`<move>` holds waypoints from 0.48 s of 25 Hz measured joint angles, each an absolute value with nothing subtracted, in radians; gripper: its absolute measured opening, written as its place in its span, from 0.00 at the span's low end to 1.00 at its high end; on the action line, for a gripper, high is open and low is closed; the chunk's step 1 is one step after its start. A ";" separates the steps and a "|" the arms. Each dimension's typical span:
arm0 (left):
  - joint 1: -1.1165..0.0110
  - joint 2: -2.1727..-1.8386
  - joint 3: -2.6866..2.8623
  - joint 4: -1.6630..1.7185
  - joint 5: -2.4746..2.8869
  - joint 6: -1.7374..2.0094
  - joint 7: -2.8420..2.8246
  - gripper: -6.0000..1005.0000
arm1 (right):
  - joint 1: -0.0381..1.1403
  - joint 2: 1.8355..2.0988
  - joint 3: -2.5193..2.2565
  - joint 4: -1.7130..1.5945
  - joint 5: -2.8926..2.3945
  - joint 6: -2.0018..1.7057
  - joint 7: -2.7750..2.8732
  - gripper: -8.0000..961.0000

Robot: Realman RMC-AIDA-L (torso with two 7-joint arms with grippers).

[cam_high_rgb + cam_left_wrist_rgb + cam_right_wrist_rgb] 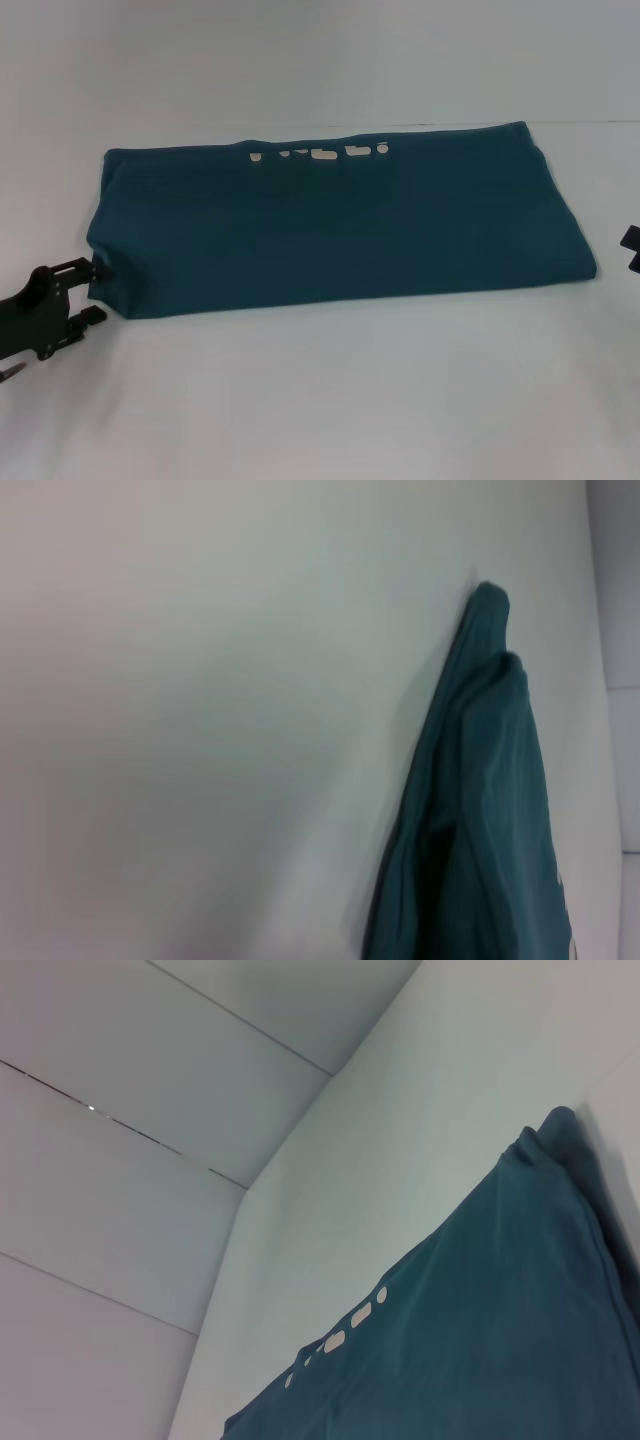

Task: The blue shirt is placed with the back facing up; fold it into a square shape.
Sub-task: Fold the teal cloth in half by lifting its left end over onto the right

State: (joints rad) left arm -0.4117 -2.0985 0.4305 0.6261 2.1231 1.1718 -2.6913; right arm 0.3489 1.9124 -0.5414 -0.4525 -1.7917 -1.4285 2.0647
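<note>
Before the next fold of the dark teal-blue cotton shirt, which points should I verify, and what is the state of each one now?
1. The dark teal-blue cotton shirt lies flat as a wide folded band on the white table: ok.
2. White lettering peeks out at the far edge, so layers are not aligned: not ok.
3. Left gripper is at the shirt's near left corner: ok.
4. Left gripper really holds the fabric: cannot tell.
5. Right gripper is only at the head view's right edge, away from the shirt: not ok.

We list one white table (pixel 330 400), plain and matte, and a pale panelled wall (pixel 120 1110) behind.
</note>
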 joint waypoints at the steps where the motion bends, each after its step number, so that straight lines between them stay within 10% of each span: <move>1: -0.414 -2.098 0.432 0.625 2.123 1.162 -2.692 0.63 | 0.348 1.912 -0.541 -0.453 -1.792 -1.428 2.065 0.71; 12: -0.445 -2.095 0.456 0.611 2.123 1.086 -2.684 0.63 | 0.343 1.913 -0.542 -0.453 -1.792 -1.427 2.063 0.71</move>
